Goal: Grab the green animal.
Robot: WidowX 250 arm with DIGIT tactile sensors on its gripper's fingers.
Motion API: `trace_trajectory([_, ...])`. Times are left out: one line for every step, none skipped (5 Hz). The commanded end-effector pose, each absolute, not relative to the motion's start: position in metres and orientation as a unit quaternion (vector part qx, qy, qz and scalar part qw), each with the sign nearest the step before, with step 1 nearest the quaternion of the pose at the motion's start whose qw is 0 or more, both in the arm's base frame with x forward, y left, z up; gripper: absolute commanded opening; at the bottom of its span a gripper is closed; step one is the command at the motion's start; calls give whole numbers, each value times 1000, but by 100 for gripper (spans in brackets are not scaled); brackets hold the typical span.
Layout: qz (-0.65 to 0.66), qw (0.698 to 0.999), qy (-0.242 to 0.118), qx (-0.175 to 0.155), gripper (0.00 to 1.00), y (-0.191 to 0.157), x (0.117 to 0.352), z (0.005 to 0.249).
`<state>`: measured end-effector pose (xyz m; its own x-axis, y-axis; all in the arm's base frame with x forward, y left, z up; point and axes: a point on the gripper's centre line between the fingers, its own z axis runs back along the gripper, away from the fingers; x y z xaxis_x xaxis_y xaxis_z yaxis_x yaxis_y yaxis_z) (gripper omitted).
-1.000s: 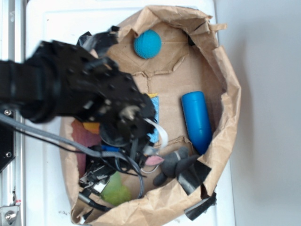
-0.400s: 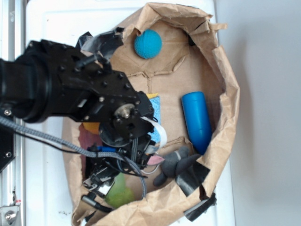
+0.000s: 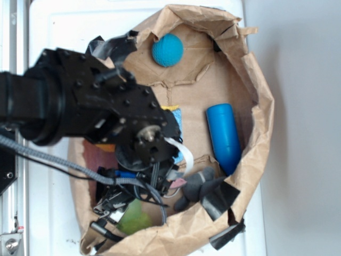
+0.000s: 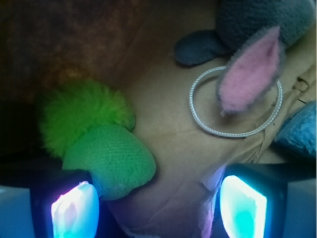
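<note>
The crumpled brown paper bag [image 3: 256, 96], torn open into a shallow nest, is lying on the white surface [image 3: 69, 26], and its raised, wrinkled rim is fencing in everything inside. The small lime-green fuzzy plush animal [image 3: 134, 217] is sitting near the lower-left rim of the bag, close under the paper wall, so little room is showing on that side. In the wrist view the green animal [image 4: 96, 144] is showing two textures, a shaggy tuft above and a tighter knitted rounded part below, resting on the smooth brown paper floor.

The black end effector [image 3: 120, 205] is hanging directly over that corner with its jaws standing apart; in the wrist view the two glowing fingertips [image 4: 74, 210] are flanking the lower edge of the frame, the left one just beside the green animal's knitted part, and open paper is lying between them.

To the right, the grey knitted plush animal with a pink ear [image 4: 250, 69] is lying near, its ear overlapping a thin white cord ring [image 4: 237, 101]. A smooth blue cylinder [image 3: 224, 137] is lying along the bag's right wall, and a teal textured ball [image 3: 167, 50] is sitting well apart at the far end, with bare paper between them.
</note>
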<state>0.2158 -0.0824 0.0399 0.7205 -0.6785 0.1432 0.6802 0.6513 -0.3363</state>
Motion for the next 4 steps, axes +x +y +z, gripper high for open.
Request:
trace_trajectory([-419, 886, 23, -198, 100, -96, 203, 42])
trace_trajectory([-388, 896, -4, -216, 100, -93, 208, 46])
trace_trajectory([-372, 903, -15, -215, 100, -93, 214, 49])
trace_trajectory([-360, 910, -18, -205, 100, -94, 228, 53])
